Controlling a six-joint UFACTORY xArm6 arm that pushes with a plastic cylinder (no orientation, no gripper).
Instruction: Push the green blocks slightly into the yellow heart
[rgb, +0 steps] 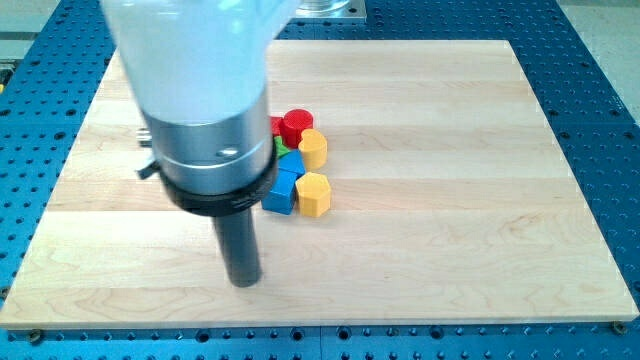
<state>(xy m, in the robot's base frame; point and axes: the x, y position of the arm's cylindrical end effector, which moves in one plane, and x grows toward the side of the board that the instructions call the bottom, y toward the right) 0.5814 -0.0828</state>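
Camera view shows a pale wooden board (450, 200), the surface, lying on a blue perforated metal table (600, 60). My arm's grey cylindrical body (205, 110) fills the upper left of the frame, with the straight dark rod below it. My tip (243, 281) touches the surface in the lower left part of the frame, below and to the left of the cluster of blocks and apart from it. No claw is fitted, so there is nothing to open or close.

Near the centre of the frame, just right of the arm, the blocks sit huddled together. A red cylinder block (296, 125) is at the cluster's top, with a yellow heart block (313, 148) just below and to its right. A blue cube block (281, 190) lies at the lower left, and a second blue block (292, 162) of unclear shape sits above it. A yellow hexagonal block (314, 193) lies just beside the cube on its right. Of the green blocks only a sliver (280, 146) shows, left of the heart and at the edge of the arm; the rest is hidden behind the arm
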